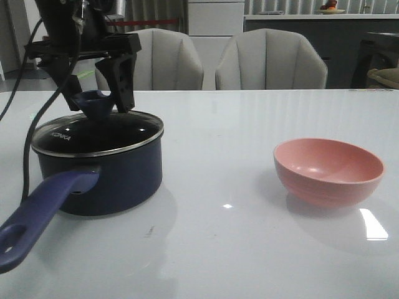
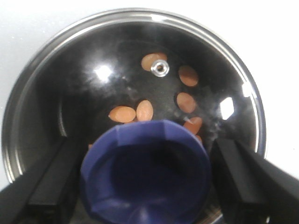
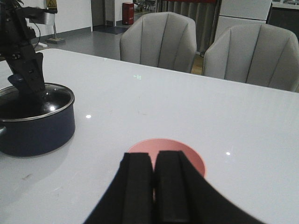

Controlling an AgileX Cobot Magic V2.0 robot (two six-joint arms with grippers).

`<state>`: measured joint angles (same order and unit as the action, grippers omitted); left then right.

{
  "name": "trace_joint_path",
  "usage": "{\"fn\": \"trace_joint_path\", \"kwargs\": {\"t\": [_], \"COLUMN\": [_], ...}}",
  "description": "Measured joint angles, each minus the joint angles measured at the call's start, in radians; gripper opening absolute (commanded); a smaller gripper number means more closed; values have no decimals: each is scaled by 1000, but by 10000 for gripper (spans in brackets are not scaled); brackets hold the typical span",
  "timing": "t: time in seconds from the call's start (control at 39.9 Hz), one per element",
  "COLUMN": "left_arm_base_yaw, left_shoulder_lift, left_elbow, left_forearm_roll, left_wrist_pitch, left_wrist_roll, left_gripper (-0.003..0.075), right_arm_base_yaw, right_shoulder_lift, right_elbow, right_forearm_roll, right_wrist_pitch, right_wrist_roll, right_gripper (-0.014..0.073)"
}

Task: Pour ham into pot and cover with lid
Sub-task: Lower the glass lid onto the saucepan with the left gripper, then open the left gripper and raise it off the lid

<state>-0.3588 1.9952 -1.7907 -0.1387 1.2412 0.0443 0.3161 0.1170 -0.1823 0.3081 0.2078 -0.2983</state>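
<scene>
White glossy table [image 1: 237, 249], two grey chairs [image 1: 269, 61] behind it at 12 o'clock in the front view. Pot [image 1: 118, 177] sits on the table at the 9 o'clock side, handle [image 1: 43, 208] running out toward 7 o'clock. Lid [image 1: 93, 138] lies on the pot's rim, "KONKA" lettering facing the camera, looks slightly tilted but hard to be sure. Knob [image 1: 95, 103] sticks up from the lid centre.

Left gripper [image 1: 93, 99] hangs over the lid, jaws spread wide, one finger [image 1: 123, 81] on each side of the knob. Left wrist view: fingers [image 2: 252, 182] flank the knob [image 2: 145, 170] with no gaps on either side, right against it. Ham [image 2: 122, 114] shows through the glass [image 2: 107, 70], several orange chunks on the black pot floor, spread around the lid's vent rivet [image 2: 160, 68].

Bowl [image 1: 328, 171], pink, stands on the table at 3 o'clock, well apart from the pot, nothing in the part of its inside that shows. Right gripper [image 3: 154, 186] is above and near the bowl [image 3: 187, 156] in the right wrist view, fingers pressed together, holding nothing. Pot [image 3: 37, 123] and left arm [image 3: 21, 46] also show in that view, left side of the table.
</scene>
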Motion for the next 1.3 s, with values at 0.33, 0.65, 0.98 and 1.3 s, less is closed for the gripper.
{"fn": "trace_joint_path", "kwargs": {"t": [0.33, 0.65, 0.98, 1.3], "left_arm_base_yaw": [0, 0, 0, 0], "left_shoulder_lift": [4, -21, -189, -541], "left_elbow": [-8, -30, -22, 222], "left_forearm_roll": [-7, 27, 35, 66], "left_wrist_pitch": [-2, -2, 0, -59], "left_wrist_roll": [0, 0, 0, 0], "left_gripper": [578, 571, 571, 571], "right_arm_base_yaw": [0, 0, 0, 0], "right_shoulder_lift": [0, 0, 0, 0], "right_elbow": [0, 0, 0, 0], "right_forearm_roll": [0, 0, 0, 0], "right_wrist_pitch": [0, 0, 0, 0], "right_wrist_roll": [0, 0, 0, 0], "right_gripper": [160, 160, 160, 160]}}
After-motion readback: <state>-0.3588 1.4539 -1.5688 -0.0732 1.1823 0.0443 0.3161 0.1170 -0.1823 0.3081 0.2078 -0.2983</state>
